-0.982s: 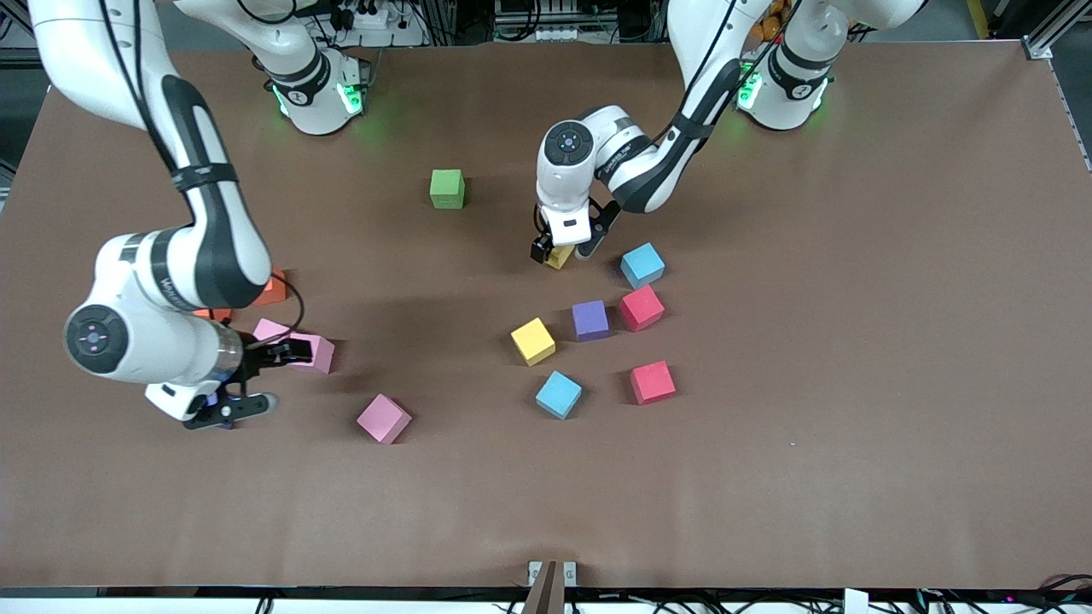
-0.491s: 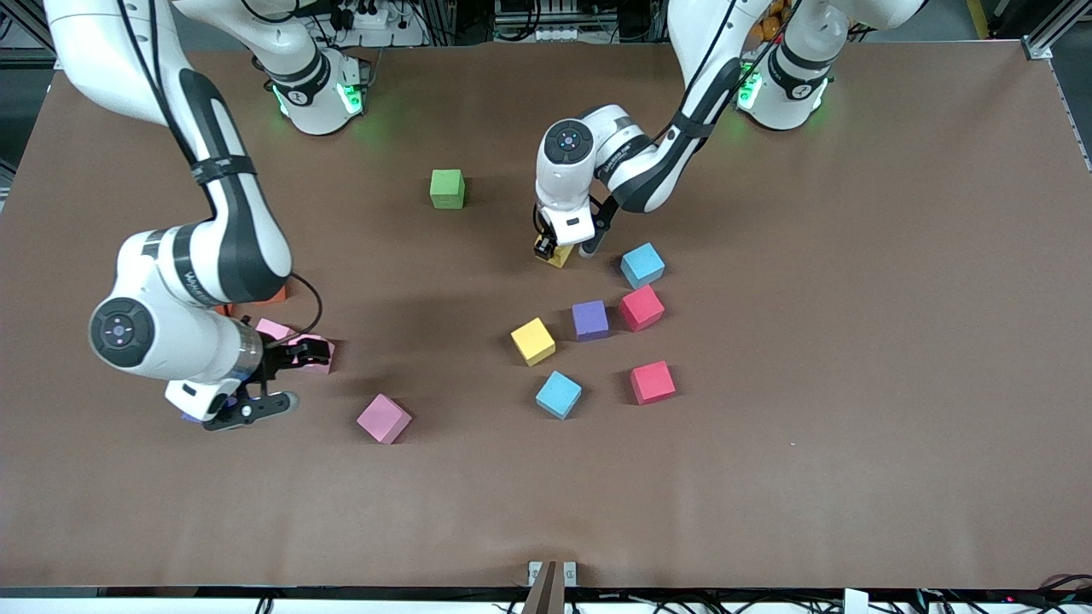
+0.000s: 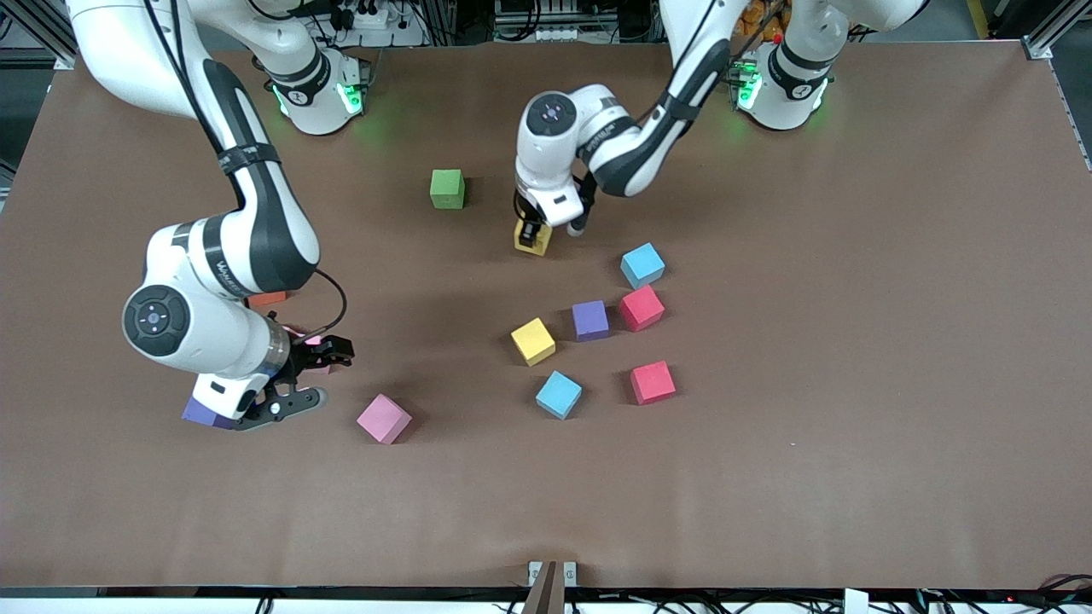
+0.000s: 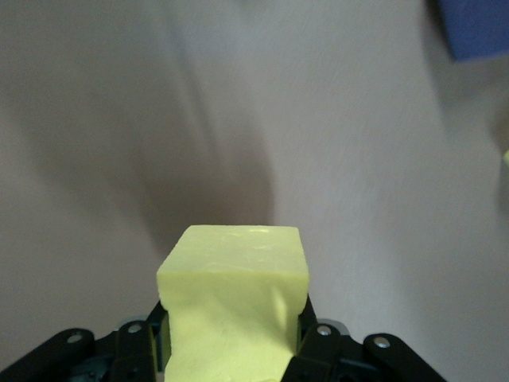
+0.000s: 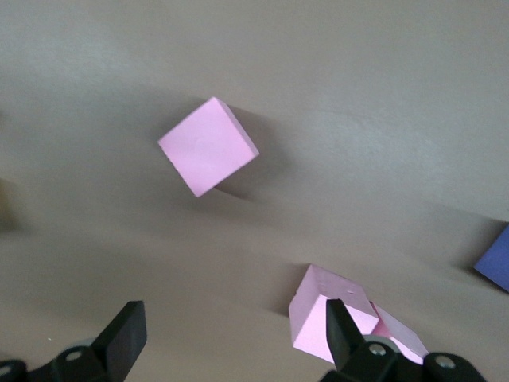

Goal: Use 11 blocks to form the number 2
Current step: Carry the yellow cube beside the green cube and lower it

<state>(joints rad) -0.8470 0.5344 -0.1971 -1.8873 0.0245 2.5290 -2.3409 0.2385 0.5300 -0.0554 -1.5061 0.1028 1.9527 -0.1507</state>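
My left gripper (image 3: 532,232) is shut on a yellow block (image 3: 530,241), which fills the space between its fingers (image 4: 306,338) in the left wrist view, just above the table. My right gripper (image 3: 317,373) hangs open with nothing in it, high above the table near two touching pink blocks (image 5: 326,318) that the arm mostly hides from the front. A third pink block (image 3: 383,418) lies apart, nearer the front camera. The other blocks lie scattered: green (image 3: 447,188), yellow (image 3: 533,341), purple (image 3: 590,320), two red (image 3: 641,308), two light blue (image 3: 559,394). No number 2 is in view.
An orange block (image 3: 267,298) and a purple block (image 3: 200,414) peek out from under the right arm. The brown table (image 3: 853,341) stretches bare toward the left arm's end and along the front edge.
The left gripper closed on the yellow block and carried it a little toward the green block. The right gripper drifted off the pink pair, toward the lone pink block.
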